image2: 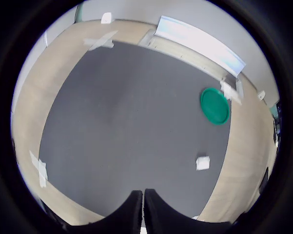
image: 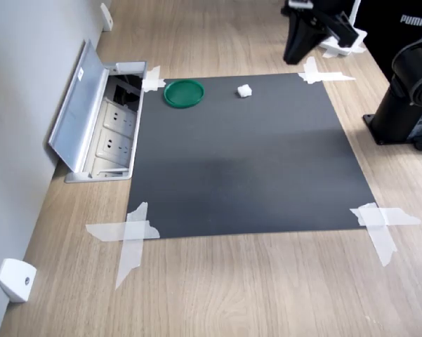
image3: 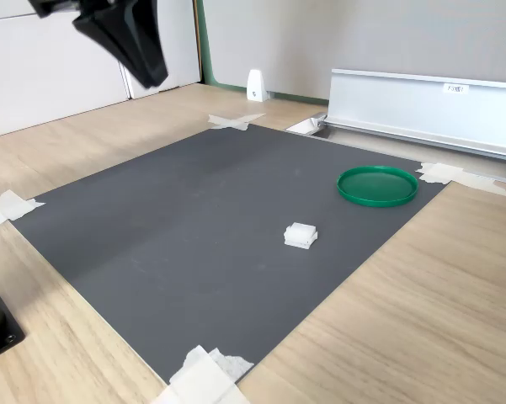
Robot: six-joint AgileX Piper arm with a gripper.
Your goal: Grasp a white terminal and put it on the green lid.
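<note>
1. While my pincer [image2: 142, 207] hangs high above the black mat [image: 246, 168], its two fingers pressed together with nothing between them, the task sits at its first step — the approach.
2. In the first exterior view the white terminal [image: 244, 90] lies on the mat near the far edge, apart from the green lid [image: 183, 93], which rests empty near the mat's corner by the open socket box [image: 102, 126].
3. Next, I judge, I must part my fingers, travel over to the terminal [image3: 300, 236] and descend squarely — it is small, so alignment matters.
4. Readable writing: "PUMA" on a dark item at the first exterior view's top right [image: 412, 20]; the label on the box lid [image3: 457, 87] is too small to read.
</note>
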